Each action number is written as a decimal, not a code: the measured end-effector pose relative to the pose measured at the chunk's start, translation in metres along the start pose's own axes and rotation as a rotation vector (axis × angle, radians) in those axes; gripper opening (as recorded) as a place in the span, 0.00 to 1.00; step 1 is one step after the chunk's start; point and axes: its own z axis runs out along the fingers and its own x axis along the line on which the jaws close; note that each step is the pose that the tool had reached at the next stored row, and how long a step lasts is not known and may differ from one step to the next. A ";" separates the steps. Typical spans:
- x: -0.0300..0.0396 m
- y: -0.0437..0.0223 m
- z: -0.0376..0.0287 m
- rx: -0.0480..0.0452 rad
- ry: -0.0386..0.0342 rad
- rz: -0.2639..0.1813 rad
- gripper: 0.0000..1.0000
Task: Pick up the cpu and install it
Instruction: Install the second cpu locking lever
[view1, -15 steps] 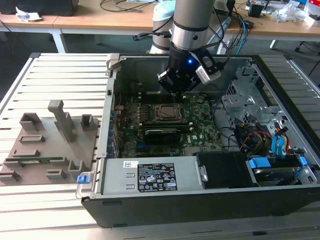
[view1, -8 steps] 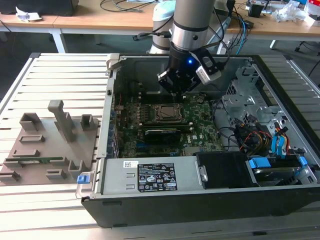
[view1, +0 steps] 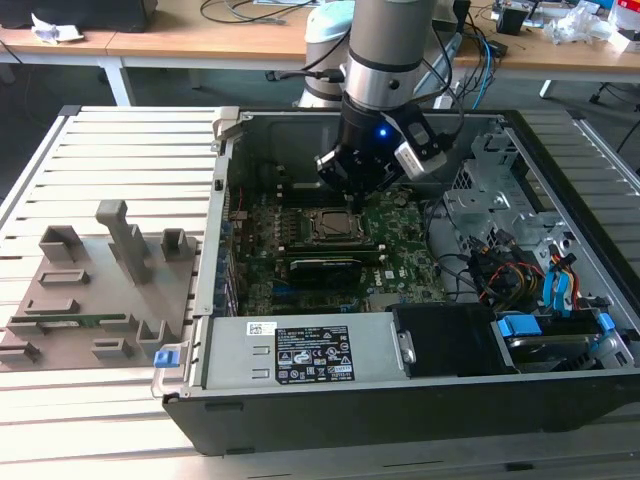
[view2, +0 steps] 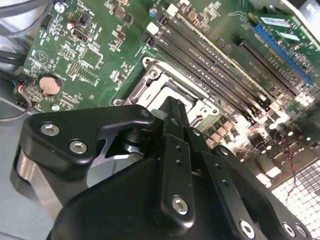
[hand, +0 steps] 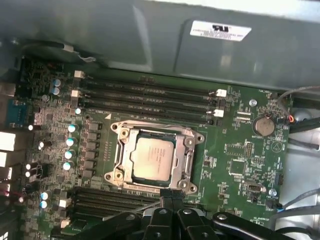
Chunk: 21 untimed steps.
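Silvery cpu (hand: 154, 159) sits flat in socket (hand: 120, 150) w/ frame down, so my pincer (hand: 170, 196), fingers together & empty, hovers just above.

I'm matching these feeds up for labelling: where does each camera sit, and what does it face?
Exterior view: off the arm, looking down into the open computer case; arm and gripper show.
First wrist view: on the arm, facing the cpu in its socket; gripper at the edge.
Second wrist view: on the arm, behind the gripper.
All share the motherboard.
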 end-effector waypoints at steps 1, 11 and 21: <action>0.0003 -0.0022 0.0000 -0.0020 -0.0003 0.000 0.11; 0.0036 -0.0280 0.0008 -0.0338 -0.0042 -0.001 0.11; 0.0076 -0.0365 0.0032 -0.0656 -0.0084 -0.001 0.11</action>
